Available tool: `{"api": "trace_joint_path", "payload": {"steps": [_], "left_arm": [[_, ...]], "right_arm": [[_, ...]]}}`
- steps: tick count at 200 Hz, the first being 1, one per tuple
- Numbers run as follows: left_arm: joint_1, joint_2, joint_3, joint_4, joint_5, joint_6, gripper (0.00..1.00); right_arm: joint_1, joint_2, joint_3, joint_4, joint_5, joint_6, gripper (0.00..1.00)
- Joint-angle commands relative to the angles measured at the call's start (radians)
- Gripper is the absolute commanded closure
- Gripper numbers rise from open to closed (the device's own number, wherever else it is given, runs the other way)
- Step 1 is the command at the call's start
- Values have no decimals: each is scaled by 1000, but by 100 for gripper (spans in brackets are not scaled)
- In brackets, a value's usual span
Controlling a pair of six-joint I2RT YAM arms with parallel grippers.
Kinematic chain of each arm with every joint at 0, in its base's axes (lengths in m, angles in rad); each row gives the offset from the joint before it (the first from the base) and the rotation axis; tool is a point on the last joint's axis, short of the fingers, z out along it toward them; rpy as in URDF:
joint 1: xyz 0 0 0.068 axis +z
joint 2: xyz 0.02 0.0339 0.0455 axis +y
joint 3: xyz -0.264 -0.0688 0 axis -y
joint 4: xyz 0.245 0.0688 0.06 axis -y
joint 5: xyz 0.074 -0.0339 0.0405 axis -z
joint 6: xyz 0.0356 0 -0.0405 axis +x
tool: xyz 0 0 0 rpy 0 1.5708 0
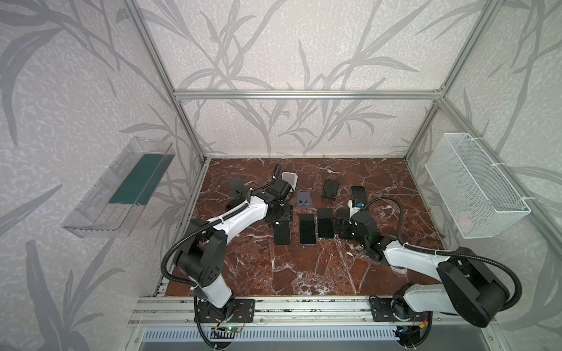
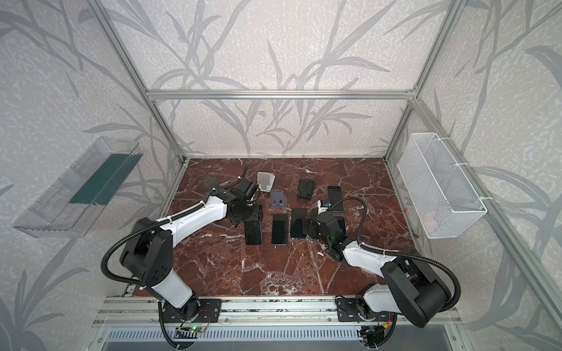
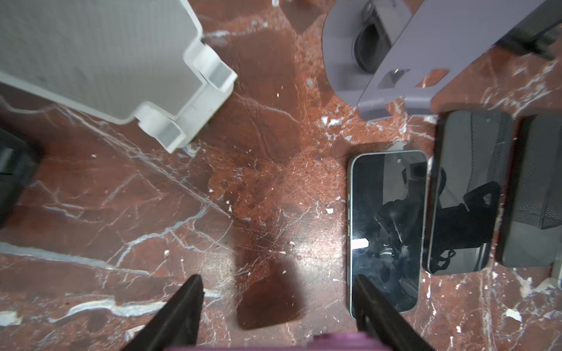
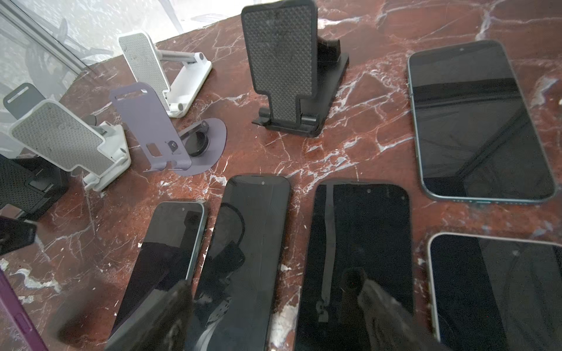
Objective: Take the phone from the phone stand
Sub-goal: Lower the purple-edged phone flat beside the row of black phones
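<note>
A phone in a purple case sits deep between my left gripper's fingers, and the jaws are shut on its sides. In both top views this phone sticks out toward the table's front, just above the marble. It stands on no phone stand. The nearest stands are a white one and a grey-purple one, both empty. My right gripper hangs open over two dark phones lying flat, with nothing between its fingers.
Several dark phones lie flat in a row mid-table, another farther back right. An empty black stand is at the back, and more stands crowd the left. A wire basket and a clear bin hang on the side walls.
</note>
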Motion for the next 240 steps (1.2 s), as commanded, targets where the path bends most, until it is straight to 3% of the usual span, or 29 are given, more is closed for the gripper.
{"api": "trace_joint_path", "payload": {"steps": [1, 99, 168, 240], "left_arm": [[-12, 30, 3, 12, 7, -32, 50], [-28, 154, 58, 32, 61, -60, 51], [-33, 199, 95, 18, -58, -24, 48], [-34, 265, 123, -7, -86, -26, 45]], "right_arm": [[4, -6, 28, -9, 19, -15, 14], [4, -22, 38, -40, 27, -40, 14], [4, -42, 38, -57, 36, -53, 14], [4, -86, 25, -81, 102, -53, 14]]}}
